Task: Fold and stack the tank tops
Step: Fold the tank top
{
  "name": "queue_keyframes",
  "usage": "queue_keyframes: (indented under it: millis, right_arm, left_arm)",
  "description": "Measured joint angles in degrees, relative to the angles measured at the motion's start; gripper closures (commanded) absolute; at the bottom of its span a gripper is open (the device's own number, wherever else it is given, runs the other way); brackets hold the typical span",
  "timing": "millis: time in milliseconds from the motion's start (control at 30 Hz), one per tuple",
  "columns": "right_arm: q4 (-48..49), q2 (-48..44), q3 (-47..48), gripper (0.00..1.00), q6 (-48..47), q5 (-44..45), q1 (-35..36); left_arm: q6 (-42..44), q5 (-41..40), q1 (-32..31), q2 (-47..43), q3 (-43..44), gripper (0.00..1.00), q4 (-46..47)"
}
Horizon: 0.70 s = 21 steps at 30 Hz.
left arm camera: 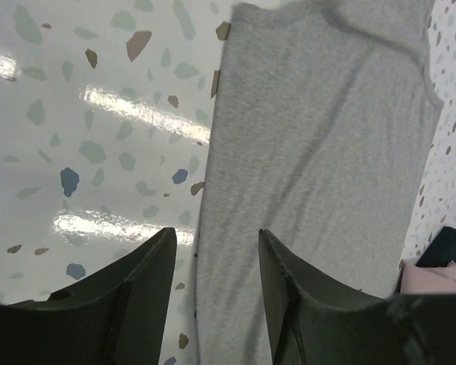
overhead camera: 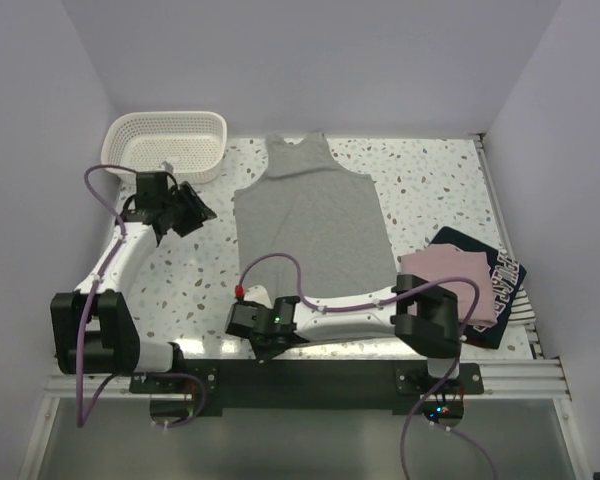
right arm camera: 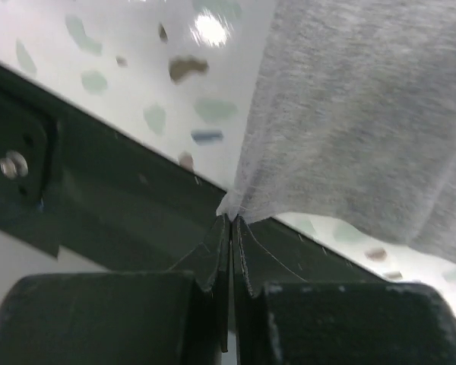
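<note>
Only the right wrist view shows the right gripper (right arm camera: 232,222) clamped on the grey tank top's (right arm camera: 349,114) hem corner. From above, the left gripper (overhead camera: 188,218), fingers apart, hovers left of that flat top.

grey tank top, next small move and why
Probably lower the left jaws onto the left edge of the plain grey cloth tank top and close: the right jaws are shut on its near hem corner, the left hang open over that edge.
</note>
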Motion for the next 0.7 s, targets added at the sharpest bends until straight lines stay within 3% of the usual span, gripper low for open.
queue_keyframes:
  millis: [167, 300, 700]
  right_arm:
    - [2.1, -10.0, -9.4, 1.00, 0.0, -3.5, 0.3]
    - [2.8, -13.0, -12.0, 1.00, 0.0, -4.6, 0.8]
    - [3.3, -17.0, -14.6, 1.00, 0.1, -5.2, 2.4]
  left_arm:
    - [-0.5, -0.2, -5.6, 7.4, -0.8, 0.50, 3.3]
    - [-2.0, -0.7, -8.8, 13.0, -0.8, 0.51, 6.8]
    - [-4.4, -7.5, -9.0, 30.6, 8.8, 0.55, 10.3]
